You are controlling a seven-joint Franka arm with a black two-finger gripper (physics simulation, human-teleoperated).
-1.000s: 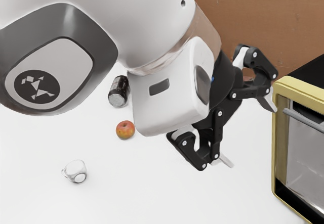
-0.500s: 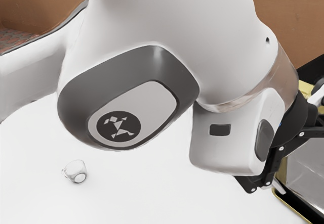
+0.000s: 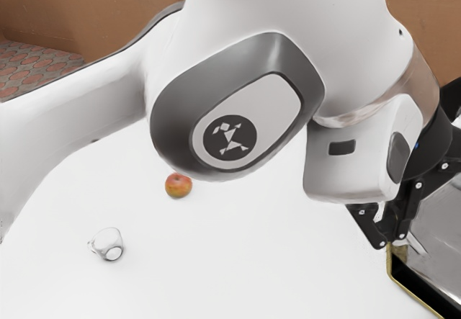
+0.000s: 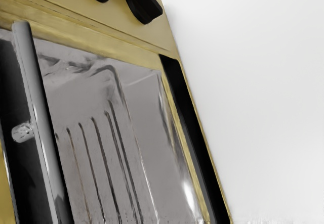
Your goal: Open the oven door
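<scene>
The oven door stood at the exterior view's right, its bar handle in front of the glass and two dark knobs beside it. The gripper was at the oven's front, spread wide, one finger well out from the black hand. The arm reached across the table from the exterior view's left, bent, its white wrist angled toward the oven. Nearer its base lay an apple and a clear cup.
</scene>
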